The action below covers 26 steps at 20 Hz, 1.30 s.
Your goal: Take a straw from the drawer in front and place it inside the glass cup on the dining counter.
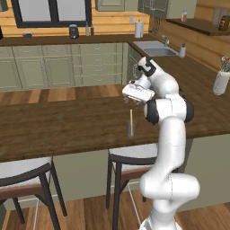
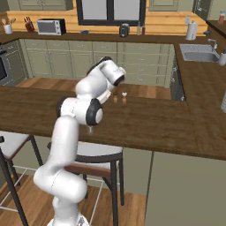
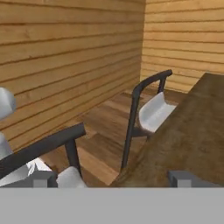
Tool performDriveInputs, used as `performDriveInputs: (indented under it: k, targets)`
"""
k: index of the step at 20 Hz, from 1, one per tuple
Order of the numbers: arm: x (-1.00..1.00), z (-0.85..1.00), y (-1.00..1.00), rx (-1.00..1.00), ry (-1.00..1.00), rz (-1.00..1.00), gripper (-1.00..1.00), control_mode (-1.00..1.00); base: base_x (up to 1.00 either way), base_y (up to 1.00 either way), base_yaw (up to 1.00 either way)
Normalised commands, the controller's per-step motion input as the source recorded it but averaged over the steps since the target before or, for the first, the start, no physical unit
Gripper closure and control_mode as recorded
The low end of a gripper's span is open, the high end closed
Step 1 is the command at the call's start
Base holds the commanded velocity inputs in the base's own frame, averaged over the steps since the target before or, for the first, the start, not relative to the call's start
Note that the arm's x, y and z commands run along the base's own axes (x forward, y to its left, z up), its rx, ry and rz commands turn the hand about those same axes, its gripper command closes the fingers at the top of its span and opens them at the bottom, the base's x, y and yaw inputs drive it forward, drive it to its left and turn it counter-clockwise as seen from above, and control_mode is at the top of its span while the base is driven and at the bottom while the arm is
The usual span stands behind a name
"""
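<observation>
The pale yellow straw stands upright in the glass cup, which sits on the dark wood dining counter near its front edge. My gripper hovers just above the top of the straw, open, with nothing between its fingers. In the right base view the gripper shows past my forearm, over the counter. In the hand view the fingertips stand wide apart and look along the counter. The far sage-green cabinet drawers are shut; I cannot tell which is the task's drawer.
Two stools stand under the counter's near edge, and their backs show in the hand view. A white vase with flowers stands at the counter's right end. A sink lies in the far corner.
</observation>
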Motion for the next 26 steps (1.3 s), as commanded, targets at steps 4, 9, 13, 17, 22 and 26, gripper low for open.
performDriveInputs:
  k: [4, 9, 13, 17, 22, 26]
  targets:
    - [-0.72, 0.90, 0.28, -0.17, -0.50, 0.00, -1.00, -1.00, 0.00, 0.00, 0.00]
    - [-0.98, 0.72, 0.25, -0.23, -0.63, 0.00, -1.00, -1.00, 0.00, 0.00, 0.00]
    - [-1.00, 0.46, 0.22, -0.26, -0.66, 0.00, -1.00, -1.00, 0.00, 0.00, 0.00]
    - [-1.00, 0.25, 0.12, -0.24, -0.55, 0.00, -1.00, -1.00, 0.00, 0.00, 0.00]
    - [-0.93, 0.06, 0.04, -0.17, -0.34, 0.01, -1.00, -1.00, 0.00, 0.00, 0.00]
    - [-0.47, 0.00, 0.05, -0.08, -0.03, 0.01, -1.00, -1.00, 0.00, 0.00, 0.00]
